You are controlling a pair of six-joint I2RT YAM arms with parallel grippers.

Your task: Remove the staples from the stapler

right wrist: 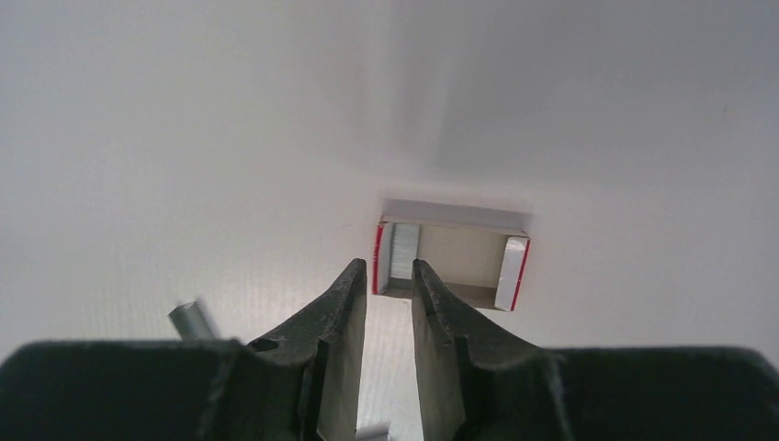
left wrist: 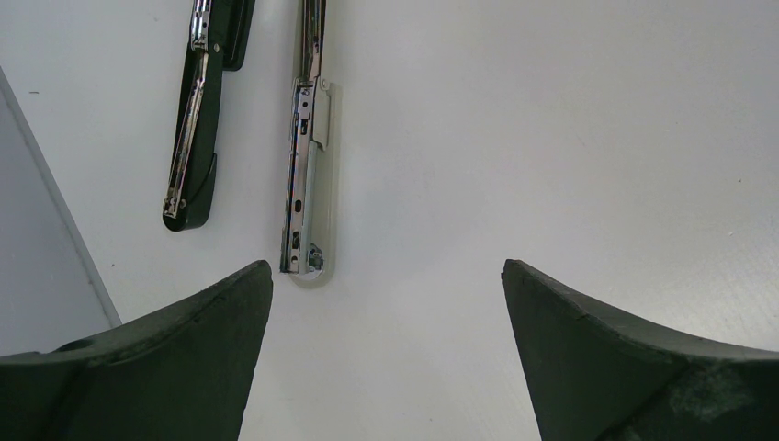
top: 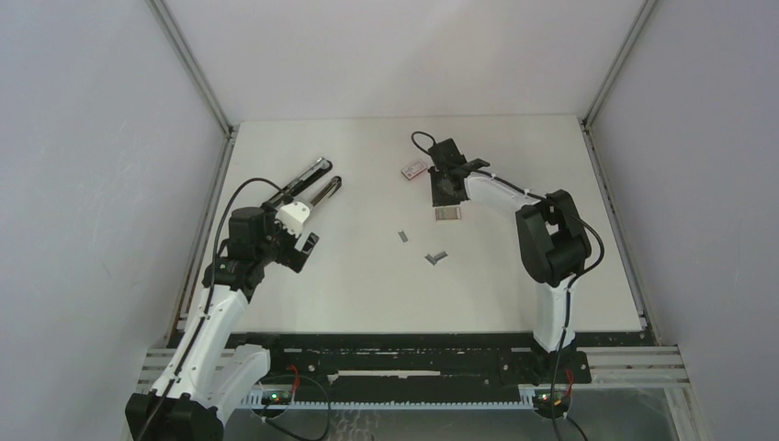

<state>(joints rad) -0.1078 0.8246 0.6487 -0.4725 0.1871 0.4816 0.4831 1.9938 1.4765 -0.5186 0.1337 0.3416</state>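
Two staplers lie spread open at the far left, a black one [left wrist: 195, 138] beside a whitish one. My left gripper [top: 292, 226] sits just short of their ends, open wide with nothing between its fingers [left wrist: 386, 266]. Two short silver staples strips [top: 403, 236] [top: 435, 257] lie loose mid-table. My right gripper [top: 447, 191] hovers at the small open red-and-white box [right wrist: 478, 266]. Its jaws [right wrist: 388, 264] stand narrowly apart and empty. A strip of staples [right wrist: 402, 252] rests inside the box's left side, just past the fingertips.
A small pinkish-red piece [top: 413, 169] lies just left of my right gripper. Another silver strip [right wrist: 189, 319] shows on the table left of the right fingers. White walls and metal frame posts close in the table on the left, right and back.
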